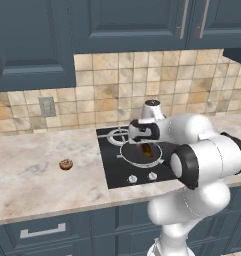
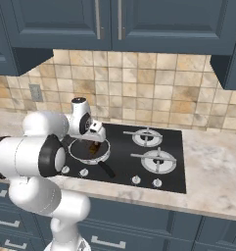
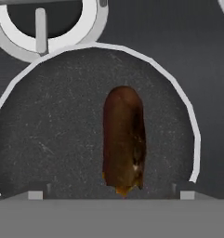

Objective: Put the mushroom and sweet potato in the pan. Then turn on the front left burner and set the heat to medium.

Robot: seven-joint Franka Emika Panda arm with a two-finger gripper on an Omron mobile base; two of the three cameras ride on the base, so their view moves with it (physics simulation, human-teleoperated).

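The hand [image 1: 146,146] hangs over the pan [image 3: 53,139], its fingertips [image 3: 35,195] spread wide apart at either side of the sweet potato [image 3: 123,139] and clear of it, so the grip is released. The sweet potato lies inside the pan, which sits on the front left burner of the stove [image 2: 173,142]. Farther left, the mushroom [image 1: 66,164] rests alone on the table [image 1: 37,175], well apart from the stove.

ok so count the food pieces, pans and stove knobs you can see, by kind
mushroom: 1, on the counter
sweet potato: 1, in the pan
pan: 1
stove knobs: 4
total: 7
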